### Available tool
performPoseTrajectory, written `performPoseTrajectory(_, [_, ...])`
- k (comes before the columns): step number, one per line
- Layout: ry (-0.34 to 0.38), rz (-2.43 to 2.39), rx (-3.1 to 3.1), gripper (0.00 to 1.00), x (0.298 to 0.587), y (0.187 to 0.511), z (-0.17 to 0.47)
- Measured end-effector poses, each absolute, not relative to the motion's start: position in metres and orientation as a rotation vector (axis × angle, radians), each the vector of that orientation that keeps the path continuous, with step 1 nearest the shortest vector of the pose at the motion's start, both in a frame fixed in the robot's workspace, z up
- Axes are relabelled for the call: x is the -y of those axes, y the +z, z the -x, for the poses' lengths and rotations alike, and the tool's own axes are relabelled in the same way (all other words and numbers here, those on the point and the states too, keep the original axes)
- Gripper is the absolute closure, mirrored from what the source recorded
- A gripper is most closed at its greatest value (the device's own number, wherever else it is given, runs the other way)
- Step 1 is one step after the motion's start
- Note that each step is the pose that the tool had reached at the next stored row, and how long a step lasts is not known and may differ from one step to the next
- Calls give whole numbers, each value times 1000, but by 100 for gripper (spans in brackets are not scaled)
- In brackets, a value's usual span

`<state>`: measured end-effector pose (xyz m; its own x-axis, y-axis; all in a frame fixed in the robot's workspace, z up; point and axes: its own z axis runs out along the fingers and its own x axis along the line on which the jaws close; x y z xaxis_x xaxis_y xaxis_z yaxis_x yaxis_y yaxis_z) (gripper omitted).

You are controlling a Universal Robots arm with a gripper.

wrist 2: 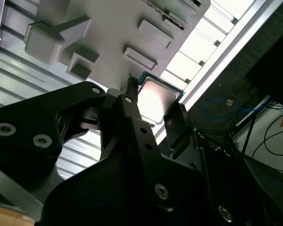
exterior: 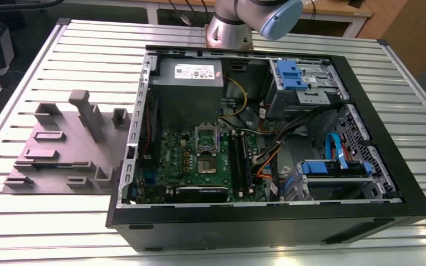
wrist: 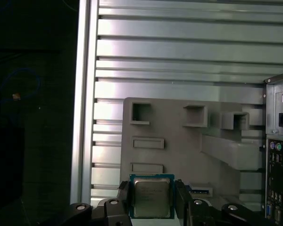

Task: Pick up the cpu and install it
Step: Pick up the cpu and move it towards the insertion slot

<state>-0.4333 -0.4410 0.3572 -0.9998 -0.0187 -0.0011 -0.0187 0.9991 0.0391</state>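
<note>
The cpu (wrist: 151,200), a small silvery square chip with a thin blue-green border, sits between my gripper's (wrist: 152,188) two dark fingers (wrist: 124,195), which are shut on its opposite edges. In the second wrist view the cpu (wrist 2: 156,100) shows in the same grip of the gripper (wrist 2: 154,94). It hangs well above the grey holder tray (wrist: 179,141), near that tray's edge. The open socket (exterior: 207,145) lies on the green board (exterior: 191,166) inside the computer case in the exterior view.
The open black computer case (exterior: 272,138) lies on the slatted metal table (exterior: 65,55), with a grey power box (exterior: 189,75), drive bays (exterior: 302,83) and cables inside. The holder tray (exterior: 61,149) sits at the exterior view's left. The case's rear panel (wrist: 279,155) shows beside the tray.
</note>
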Motion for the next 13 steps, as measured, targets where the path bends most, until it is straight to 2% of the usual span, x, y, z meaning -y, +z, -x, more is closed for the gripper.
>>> performPoseTrajectory(13, [61, 29, -3140, 53, 441, 357, 422])
